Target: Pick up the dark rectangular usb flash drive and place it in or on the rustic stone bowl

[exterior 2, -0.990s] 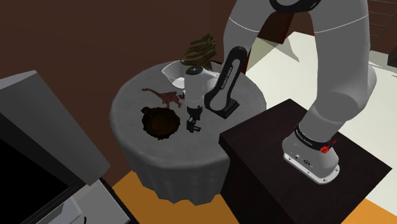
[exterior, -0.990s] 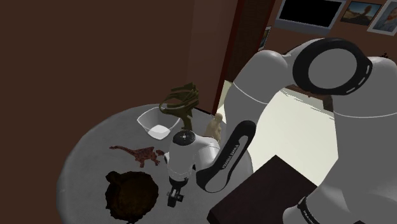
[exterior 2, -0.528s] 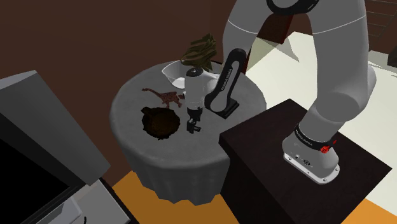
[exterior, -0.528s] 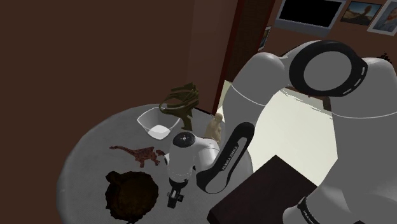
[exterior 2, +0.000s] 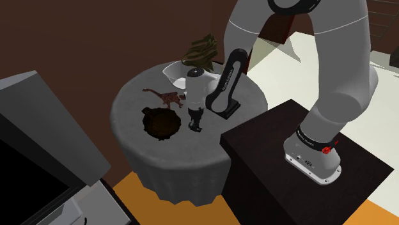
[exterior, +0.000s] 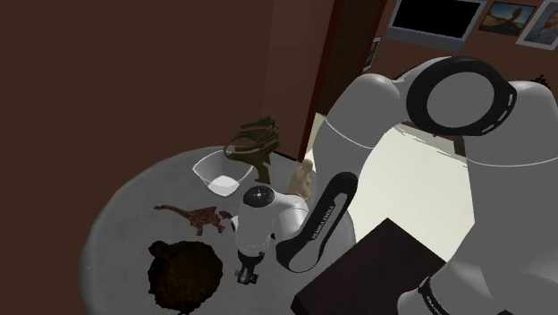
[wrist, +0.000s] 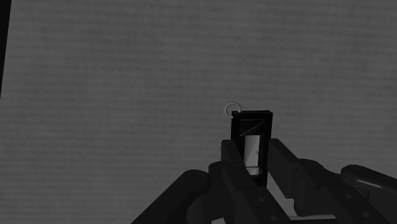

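Locate the gripper (exterior: 246, 276) at the lower centre of the shoulder view. It points straight down at the round grey table (exterior: 116, 224). In the second exterior view the gripper (exterior 2: 196, 126) sits just left of centre, low over the same table (exterior 2: 128, 105).

Check the wrist view. The two fingers (wrist: 230, 158) are closed onto the usb flash drive (wrist: 252, 135). The drive is a dark rectangular body with a paler panel along its middle and a small ring at its far end. It stands between the fingers with one finger against each long side, so the gripper (wrist: 253, 149) is clamped on it. Behind the drive you see the grey table surface. You cannot tell from these views whether the drive rests on the table or is clear of it.

Find the bowl (exterior: 183, 273) at the lower left of the shoulder view. It is dark brown with a rough edge, just beside the gripper and not touching it. In the second exterior view the bowl (exterior 2: 161, 123) lies immediately left of the gripper.

Note the other items in the shoulder view:
- A reddish-brown dinosaur figure (exterior: 198, 217) lies above the bowl in the frame.
- A white container (exterior: 219, 173) lies higher still.
- The dark stand (exterior: 376, 268) occupies the lower right.
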Controlling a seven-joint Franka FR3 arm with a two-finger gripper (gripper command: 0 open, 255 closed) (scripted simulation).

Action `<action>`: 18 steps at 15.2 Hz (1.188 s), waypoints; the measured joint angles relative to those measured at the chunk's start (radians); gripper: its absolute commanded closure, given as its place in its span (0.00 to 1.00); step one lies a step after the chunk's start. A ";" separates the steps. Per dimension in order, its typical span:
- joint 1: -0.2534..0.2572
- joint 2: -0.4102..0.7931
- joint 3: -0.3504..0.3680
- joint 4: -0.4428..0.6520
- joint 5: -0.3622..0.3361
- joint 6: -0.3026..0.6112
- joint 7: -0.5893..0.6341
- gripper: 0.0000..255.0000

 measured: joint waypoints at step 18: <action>-0.135 -0.193 0.171 -0.069 0.148 -0.131 -0.109 1.00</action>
